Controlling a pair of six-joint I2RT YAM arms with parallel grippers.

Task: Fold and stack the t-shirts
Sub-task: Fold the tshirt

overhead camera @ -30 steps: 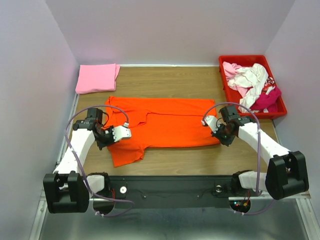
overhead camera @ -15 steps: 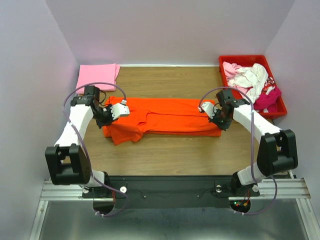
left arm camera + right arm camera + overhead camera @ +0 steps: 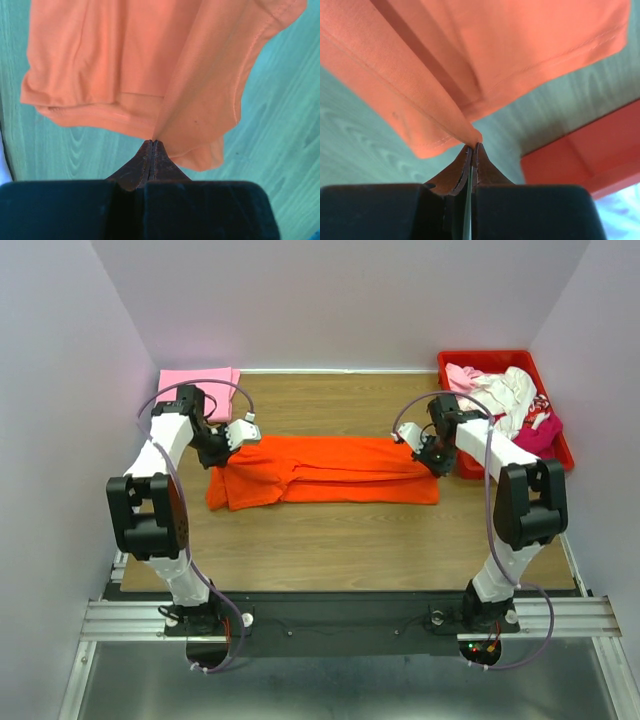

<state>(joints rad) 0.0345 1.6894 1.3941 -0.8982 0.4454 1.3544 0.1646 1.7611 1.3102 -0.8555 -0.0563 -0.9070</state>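
Two claws are clenched, and each one grips the same orange t-shirt point(image 3: 330, 470): your left gripper point(image 3: 151, 149) pinches a fold of cloth at the end farthest from the red crate point(image 3: 447, 405), and your right gripper point(image 3: 472, 148) pinches a hemmed corner at the end just beside that crate. You have one orange shirt, folded lengthwise into a long band and lying flat on the wooden table point(image 3: 330, 545), left of the crate, with one sleeve bunched at its far-left end. One pink t-shirt point(image 3: 195, 392) lies folded in the back corner, well apart from the crate, right across the table. Inside the one crate you have a loose heap of shirts point(image 3: 505, 400) in white, pink and magenta; their number cannot be told.
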